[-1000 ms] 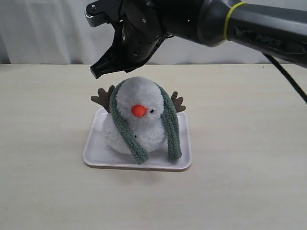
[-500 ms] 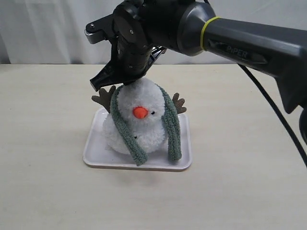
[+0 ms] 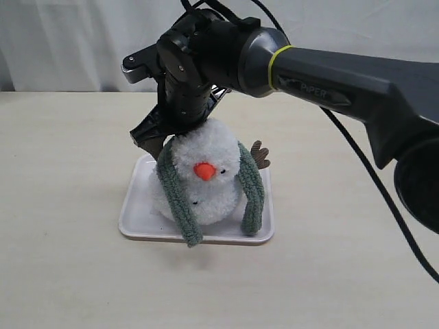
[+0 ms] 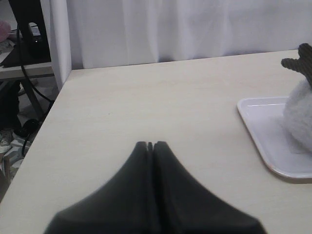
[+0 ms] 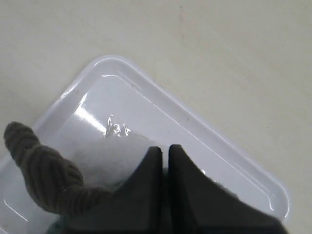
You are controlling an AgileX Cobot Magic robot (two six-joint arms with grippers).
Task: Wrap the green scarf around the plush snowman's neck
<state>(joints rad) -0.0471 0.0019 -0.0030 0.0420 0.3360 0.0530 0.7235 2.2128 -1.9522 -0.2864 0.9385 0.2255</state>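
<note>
On the table (image 3: 62, 274), a white tray (image 3: 130, 223) bears the snowman (image 3: 206, 147), and the scarf (image 3: 177, 199) lies over the back of its head with both ends hanging down its front. Since half a second ago the right gripper (image 3: 146, 139) has come lower and now presses at the back left of the head, hiding the left twig arm (image 5: 44, 175) from the exterior view. The snowman has tipped toward the near side, and the scarf's left end now reaches past the tray's near rim. The right jaws stand almost together with only a thin slit between them, and nothing shows in it. The left gripper (image 4: 150, 145) hovers over bare table left of the tray, its jaws pressed together. White lettering on the right arm (image 3: 357, 96) reads "PiPER" (image 3: 312, 89), beside a yellow-green band (image 3: 276, 58).
</note>
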